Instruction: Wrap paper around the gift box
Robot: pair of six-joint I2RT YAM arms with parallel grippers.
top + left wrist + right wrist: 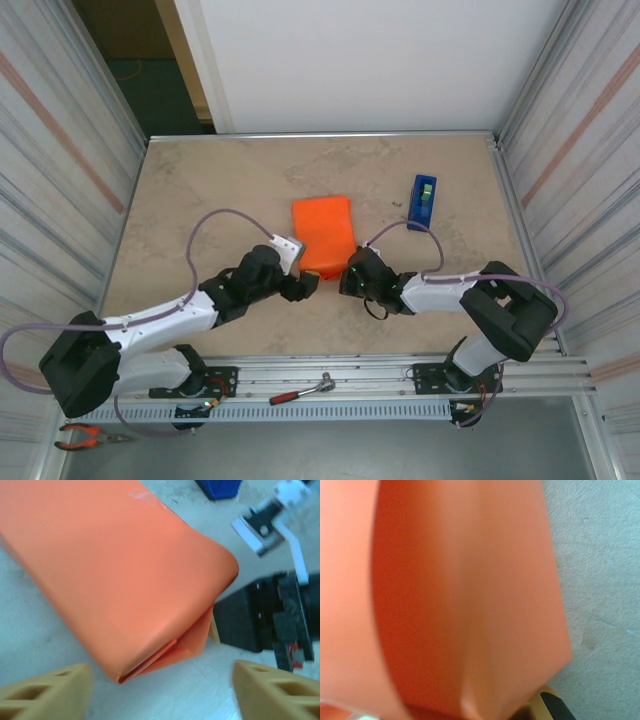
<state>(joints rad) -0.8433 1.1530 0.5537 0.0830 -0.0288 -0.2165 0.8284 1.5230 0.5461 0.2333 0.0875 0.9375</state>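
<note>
The gift box lies flat near the middle of the table, with the paper wrapped smoothly over its top and long sides. At the near end the paper is folded in, and a loose triangular flap sticks out at the lower corner (its edges do not lie flat against the box).

The left gripper sits just off the box's near left corner. In the left wrist view its tan fingers stand wide apart, with nothing between them and the folded end just ahead.

The right gripper is at the near right corner, right against the box, with its jaws closed. Its wrist view is nearly all orange and blurred, so I cannot tell whether it pinches the paper.

A blue tape dispenser stands to the right of the box, well apart from it.
</note>
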